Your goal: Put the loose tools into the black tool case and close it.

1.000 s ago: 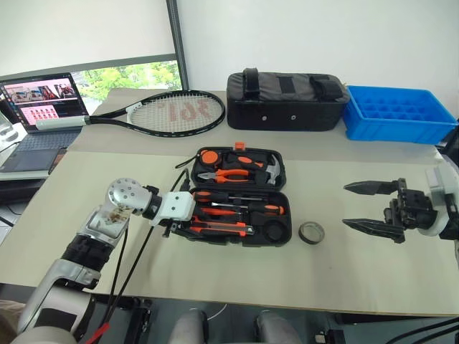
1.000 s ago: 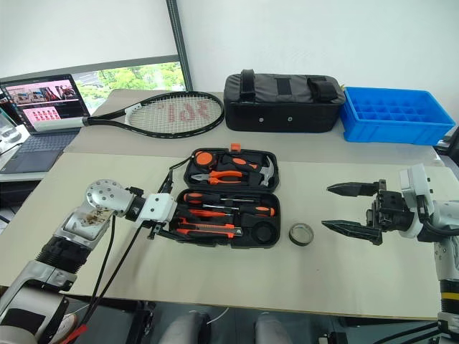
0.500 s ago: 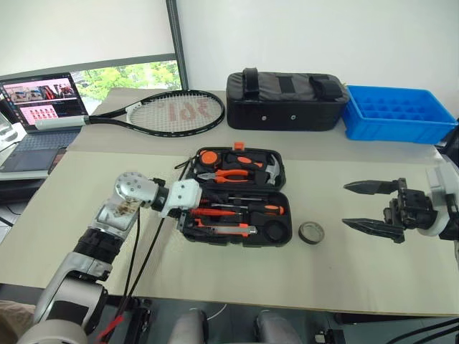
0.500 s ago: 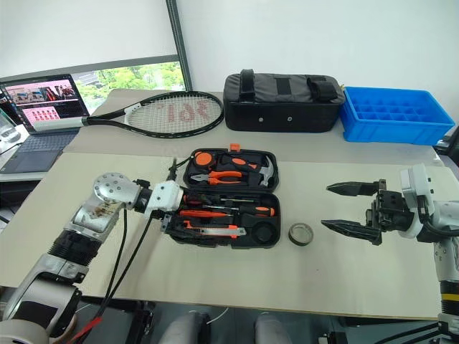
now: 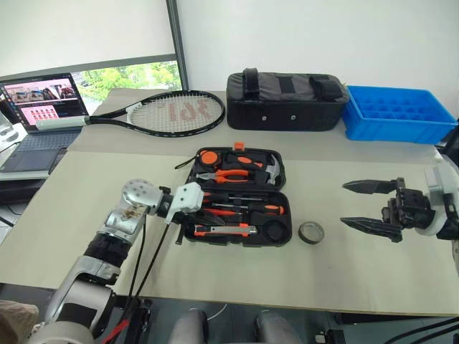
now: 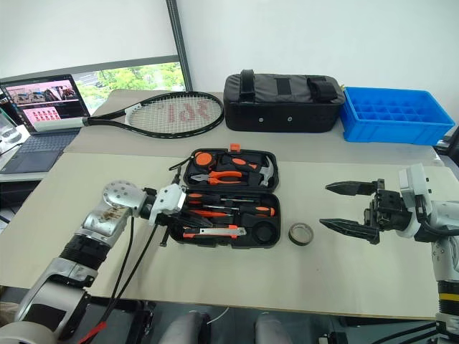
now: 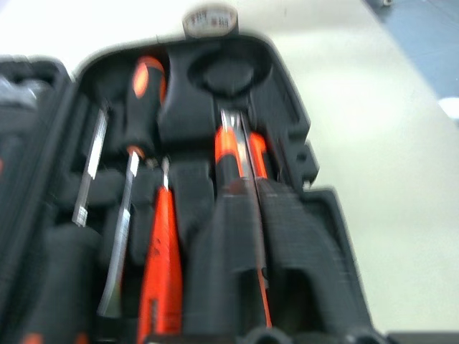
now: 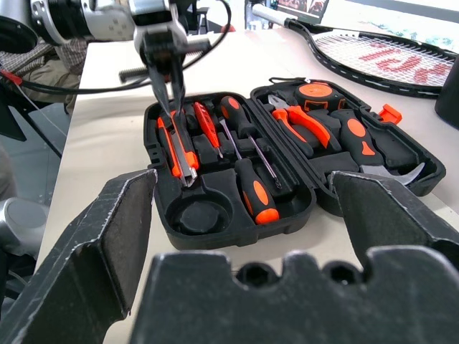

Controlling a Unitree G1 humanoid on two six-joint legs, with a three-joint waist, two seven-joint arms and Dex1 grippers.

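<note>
Table (image 5: pixel 215 279): case (image 5: pixel 276 240), tape ring (image 5: pixel 310 231)

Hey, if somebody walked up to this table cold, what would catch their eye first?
Most likely the open black tool case in the middle of the table, packed with orange-handled tools, with the left gripper shut over the utility knife in its front slot. Next, the right gripper hanging wide open to the right, with a small grey tape ring loose on the table between it and the case. At the back lies a tennis racket.

Bare table (image 5: pixel 373 272) right of the tape ring (image 5: pixel 310 231); open tool case (image 5: pixel 240 193) and left gripper (image 6: pixel 188 216) crowding the left.
</note>
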